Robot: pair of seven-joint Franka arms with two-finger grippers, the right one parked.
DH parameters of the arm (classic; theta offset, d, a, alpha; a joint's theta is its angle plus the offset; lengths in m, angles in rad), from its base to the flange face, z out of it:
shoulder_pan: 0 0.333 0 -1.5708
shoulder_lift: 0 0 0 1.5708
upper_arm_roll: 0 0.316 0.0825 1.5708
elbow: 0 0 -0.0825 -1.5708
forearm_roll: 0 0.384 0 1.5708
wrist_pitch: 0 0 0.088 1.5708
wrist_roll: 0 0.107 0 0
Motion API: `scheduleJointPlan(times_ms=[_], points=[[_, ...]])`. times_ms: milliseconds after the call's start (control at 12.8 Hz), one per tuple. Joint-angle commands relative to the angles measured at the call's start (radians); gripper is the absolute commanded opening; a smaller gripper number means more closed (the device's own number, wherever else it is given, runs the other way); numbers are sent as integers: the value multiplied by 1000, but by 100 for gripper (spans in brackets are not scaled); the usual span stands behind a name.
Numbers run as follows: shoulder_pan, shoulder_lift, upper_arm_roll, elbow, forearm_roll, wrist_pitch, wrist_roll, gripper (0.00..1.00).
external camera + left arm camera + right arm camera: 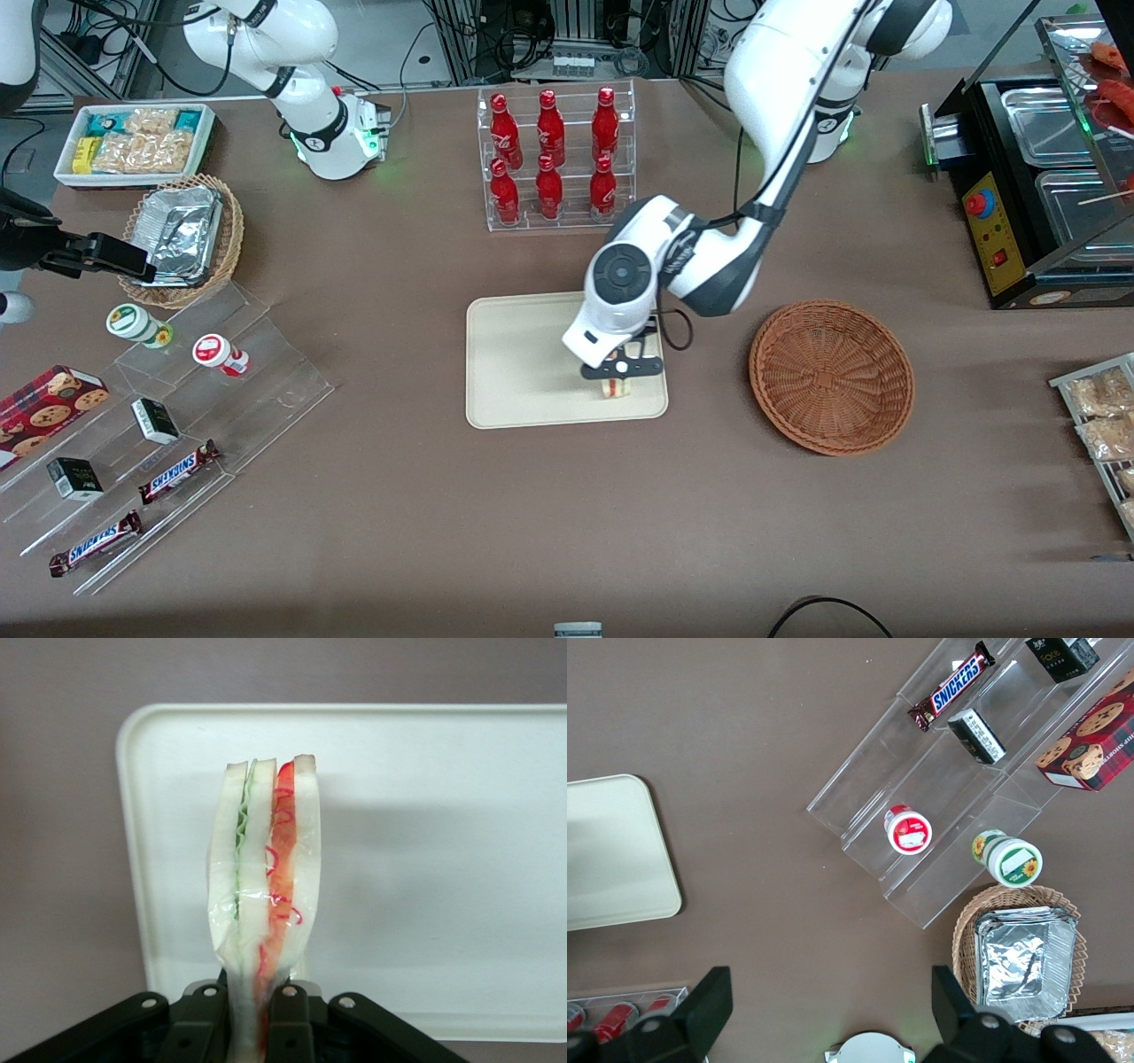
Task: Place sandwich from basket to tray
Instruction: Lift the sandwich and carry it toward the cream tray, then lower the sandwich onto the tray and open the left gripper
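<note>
Claw [622, 376]: clenched on the sandwich [264, 895], held upright by its narrow end over the tray [523, 372], at the edge nearest the empty basket [831, 376].
Risk: the wedge likely topples onto the tray at release.
Obscured: whether the sandwich touches the tray; the fingertips, buried in wrap.

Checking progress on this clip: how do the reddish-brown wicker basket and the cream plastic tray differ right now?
The round woven basket holds nothing; the flat rectangular tray has the clear-wrapped sandwich over it, pinched in the gripper. The basket is deeper-walled, the tray low-rimmed. Both sit on the brown table.
</note>
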Motion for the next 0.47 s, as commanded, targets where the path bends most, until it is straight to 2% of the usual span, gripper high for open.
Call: scheduleJointPlan(times_ms=[0,391], points=[[-55,90,14,124,-15,-13,-76,0],[-86,156,-1,164,-17,66,-122,0]])
